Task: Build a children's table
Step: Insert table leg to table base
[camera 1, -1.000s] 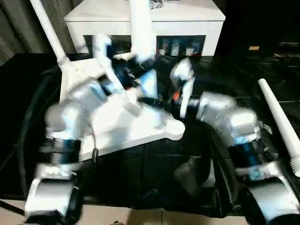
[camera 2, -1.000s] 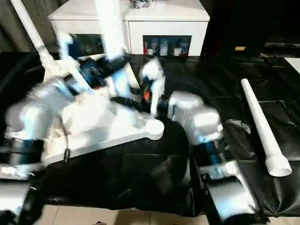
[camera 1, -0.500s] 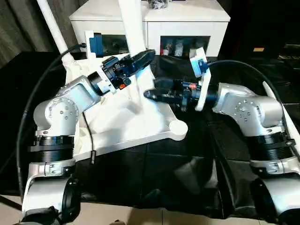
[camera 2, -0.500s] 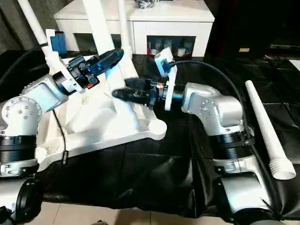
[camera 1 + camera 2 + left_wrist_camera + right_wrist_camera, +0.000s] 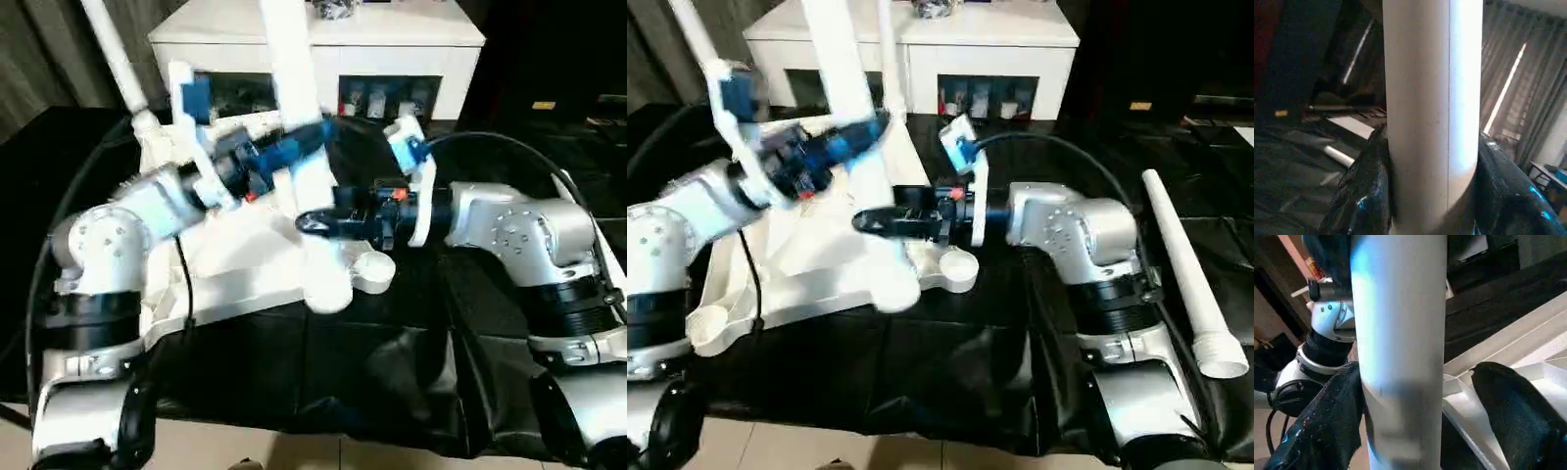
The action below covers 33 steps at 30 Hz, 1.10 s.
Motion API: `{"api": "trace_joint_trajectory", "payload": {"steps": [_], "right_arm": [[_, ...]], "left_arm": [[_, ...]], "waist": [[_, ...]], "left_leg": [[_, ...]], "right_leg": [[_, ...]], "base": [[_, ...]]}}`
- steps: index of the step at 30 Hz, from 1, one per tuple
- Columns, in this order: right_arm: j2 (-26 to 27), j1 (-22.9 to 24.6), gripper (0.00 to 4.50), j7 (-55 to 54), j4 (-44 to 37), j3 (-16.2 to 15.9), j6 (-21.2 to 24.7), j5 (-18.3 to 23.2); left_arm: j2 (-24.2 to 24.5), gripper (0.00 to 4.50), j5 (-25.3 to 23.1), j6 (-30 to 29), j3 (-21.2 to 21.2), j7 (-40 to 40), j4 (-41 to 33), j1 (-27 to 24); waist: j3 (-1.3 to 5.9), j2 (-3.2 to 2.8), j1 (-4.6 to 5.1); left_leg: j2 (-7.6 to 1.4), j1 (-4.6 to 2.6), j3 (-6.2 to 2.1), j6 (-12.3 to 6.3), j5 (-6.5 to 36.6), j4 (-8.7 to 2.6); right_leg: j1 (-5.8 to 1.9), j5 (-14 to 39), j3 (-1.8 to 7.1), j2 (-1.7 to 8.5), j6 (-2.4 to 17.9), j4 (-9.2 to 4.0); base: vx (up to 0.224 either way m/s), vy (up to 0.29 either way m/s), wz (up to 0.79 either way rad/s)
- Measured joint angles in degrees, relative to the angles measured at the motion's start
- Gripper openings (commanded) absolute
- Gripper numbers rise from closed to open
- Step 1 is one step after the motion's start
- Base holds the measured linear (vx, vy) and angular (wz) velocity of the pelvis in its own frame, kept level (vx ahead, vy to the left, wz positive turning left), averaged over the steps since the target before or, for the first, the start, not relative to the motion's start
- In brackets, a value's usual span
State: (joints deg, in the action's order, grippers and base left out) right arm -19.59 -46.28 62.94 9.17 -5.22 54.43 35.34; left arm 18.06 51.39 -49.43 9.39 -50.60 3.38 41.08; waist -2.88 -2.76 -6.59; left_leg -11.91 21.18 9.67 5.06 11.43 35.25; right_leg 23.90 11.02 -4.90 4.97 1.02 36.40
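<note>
Two grippers met around one white leg (image 5: 299,117) that stood tall over the upturned tabletop (image 5: 245,264), which lay on the black sheet (image 5: 392,372) covering the floor in front of a white cabinet (image 5: 323,39). The left gripper (image 5: 294,147) was clenched on that leg partway up its length; in the left wrist view its black fingers (image 5: 1359,196) pressed against both sides of the tube (image 5: 1432,112). The right gripper (image 5: 872,223) reached in level from the other side, lower down the same leg. In the right wrist view its fingers (image 5: 1322,421) stood spread wider than the tube (image 5: 1398,342), one finger close against it and the other well apart from it, so the jaws were released rather than gripping. The leg's lower end (image 5: 328,289) hung blurred just beside the round corner socket (image 5: 375,266) nearest the right arm, and whether it touched the socket could not be told. Another leg (image 5: 118,59) already stood in the tabletop's far left corner, leaning away toward the curtains. A further leg (image 5: 1185,274) lay loose on the black sheet beyond the right arm, its wide ribbed end toward the robot.
</note>
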Motion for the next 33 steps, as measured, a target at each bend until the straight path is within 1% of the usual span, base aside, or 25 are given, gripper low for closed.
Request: {"api": "trace_joint_trajectory", "payload": {"steps": [4, 9, 13, 15, 30, 31, 32, 33], "right_arm": [[-1.1, -1.4, 3.65, 2.2, 0.0, -0.7, -0.1, 0.1], [-2.4, -1.4, 3.65, 5.8, -0.1, -3.4, -0.2, 0.1], [-4.0, -1.3, 3.65, 7.6, -0.2, -5.5, -1.1, -0.6], [-4.0, -1.3, 3.65, 8.0, -0.2, -5.8, -1.2, -1.2], [-3.4, -0.9, 3.65, 8.8, -0.2, -7.9, -2.7, -1.5], [-3.4, -0.9, 3.49, 8.8, -0.2, -8.0, -2.7, -1.5], [-3.4, -0.9, 3.49, 8.8, -0.2, -8.0, -2.7, -1.5], [-3.4, -0.9, 3.32, 8.9, -0.2, -8.1, -2.7, -1.5]], "left_arm": [[0.9, 1.84, -0.4, 0.2, -1.5, -2.5, 0.0, 0.0], [1.5, 1.84, -0.6, 0.8, -2.5, -4.7, 0.0, 0.0], [1.6, 1.84, -0.6, 1.1, -2.6, -5.5, 0.0, 0.2], [1.6, 1.84, -0.6, 1.2, -2.6, -5.7, 0.0, 0.4], [1.5, 1.84, -0.7, 2.0, -3.6, -6.8, 0.2, 0.5], [1.4, 1.84, -0.7, 2.0, -3.6, -6.8, 0.3, 0.6], [1.4, 1.84, -0.8, 2.1, -3.6, -6.9, 0.3, 0.6], [1.4, 1.84, -1.1, 2.2, -3.6, -7.0, 0.3, 0.6]], "waist": [[0.02, 0.04, 0.04], [0.02, 0.04, 0.07], [0.02, 0.05, 0.07], [0.02, 0.04, 0.09], [0.02, 0.03, 0.13], [0.02, 0.03, 0.13], [0.02, 0.03, 0.13], [0.02, 0.03, 0.13]], "left_leg": [[0.01, -0.02, 0.00, 0.10, 0.1, 0.08], [0.00, -0.02, -0.01, 0.23, 0.1, 0.17], [0.00, -0.03, -0.01, 0.23, 0.1, 0.28], [0.00, -0.03, -0.02, 0.23, 0.1, 0.33], [0.00, -0.04, -0.04, 0.24, 0.1, 0.44], [0.00, -0.04, -0.04, 0.25, 0.1, 0.44], [0.00, -0.05, -0.04, 0.25, 0.1, 0.44], [0.00, -0.05, -0.04, 0.25, 0.1, 0.44]], "right_leg": [[-0.02, 0.0, 0.01, 0.03, 0.0, 0.10], [0.00, 0.0, 0.01, 0.05, 0.0, 0.26], [-0.01, 0.0, 0.01, 0.07, 0.0, 0.35], [-0.01, 0.0, 0.01, 0.08, 0.0, 0.39], [-0.01, 0.0, 0.02, 0.10, 0.0, 0.56], [-0.01, 0.0, 0.02, 0.10, 0.0, 0.56], [-0.01, 0.0, 0.02, 0.10, 0.0, 0.56], [-0.01, 0.0, 0.02, 0.10, 0.0, 0.56]], "base": [[0.000, 0.000, 0.00], [0.000, 0.000, 0.00], [0.000, 0.000, 0.00], [0.000, 0.000, 0.00], [0.000, 0.000, 0.00], [0.000, 0.000, 0.00], [0.000, 0.000, 0.00], [0.000, 0.000, 0.00]]}}
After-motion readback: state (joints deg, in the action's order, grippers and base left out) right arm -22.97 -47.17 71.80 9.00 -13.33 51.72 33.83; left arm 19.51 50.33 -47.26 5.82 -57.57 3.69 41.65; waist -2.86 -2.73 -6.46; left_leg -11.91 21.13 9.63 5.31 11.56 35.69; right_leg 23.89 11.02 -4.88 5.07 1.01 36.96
